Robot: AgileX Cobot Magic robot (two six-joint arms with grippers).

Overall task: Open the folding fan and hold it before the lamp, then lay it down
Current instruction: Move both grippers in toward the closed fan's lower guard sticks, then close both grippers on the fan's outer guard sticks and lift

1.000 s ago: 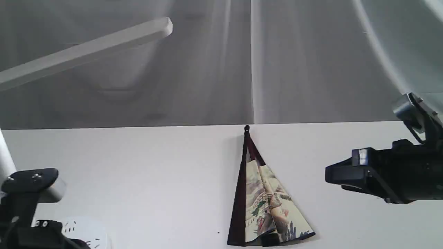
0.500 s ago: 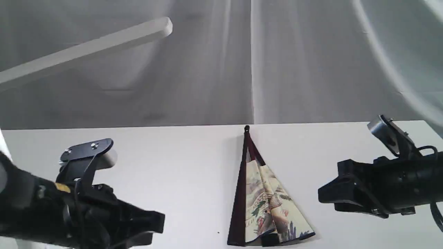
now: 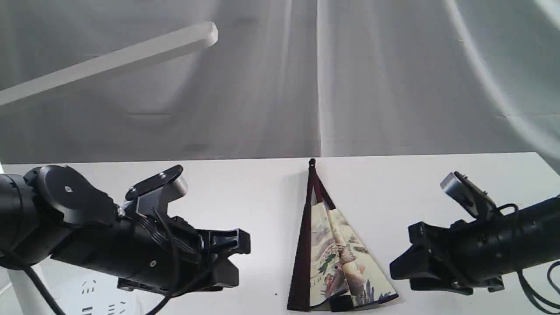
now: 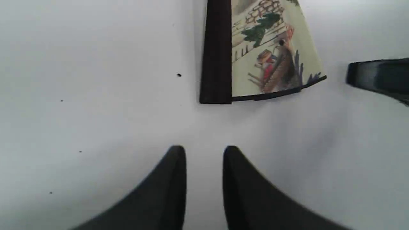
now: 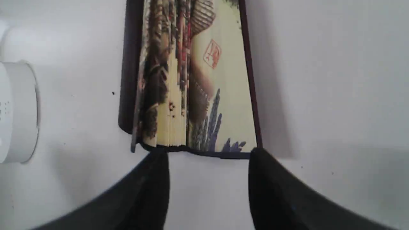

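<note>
The folding fan (image 3: 337, 258) lies partly spread on the white table (image 3: 245, 192), pivot at the far end and its dark maroon guard rib (image 4: 217, 51) on the left side. Its painted cream leaf (image 5: 198, 80) ends in a dark edge. My left gripper (image 3: 234, 258) hovers to the left of the fan, open and empty, its tips (image 4: 204, 153) a short way from the leaf's wide end. My right gripper (image 3: 400, 269) is at the fan's right edge, open, its tips (image 5: 209, 159) level with the leaf's outer edge. The lamp has a bar head (image 3: 109, 65) at upper left.
The lamp's round white base (image 3: 92, 293) and slim pole (image 3: 26, 284) stand at the front left, behind my left arm; the base (image 5: 16, 111) also shows in the right wrist view. A grey curtain (image 3: 372, 78) hangs behind the table.
My left arm has swung in from the lower left corner toward the fan. My right arm has dropped and moved left to the fan's right edge. The fan has not moved.
</note>
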